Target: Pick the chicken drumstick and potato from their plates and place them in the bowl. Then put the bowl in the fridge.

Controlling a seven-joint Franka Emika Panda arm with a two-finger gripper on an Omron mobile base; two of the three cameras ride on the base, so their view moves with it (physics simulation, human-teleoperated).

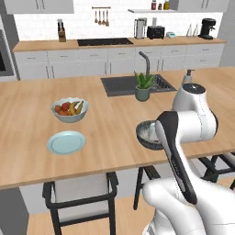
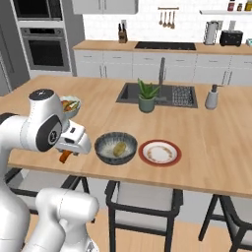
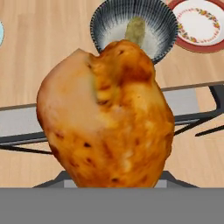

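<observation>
Blue plate (image 1: 66,142): bare, on the table (image 1: 27,105), left of everything else.
Hand (image 2: 69,150): near the table's front edge, left of the bowl, pinching the drumstick (image 3: 107,116).
Bowl (image 2: 115,147): on the table, potato (image 2: 119,148) inside.
Red-rimmed plate (image 2: 159,152): bare, just right of the bowl.

The long island counter (image 1: 27,151) looks like pale matt wood with faint grain. The roasted orange-brown chicken drumstick (image 3: 107,118) has rough, blistered, slightly glossy skin. At its one o'clock, the round dark grey bowl (image 3: 164,26) looks glazed ceramic with a streaked, speckled inside, as does the smooth red-rimmed white plate (image 3: 199,26).
</observation>
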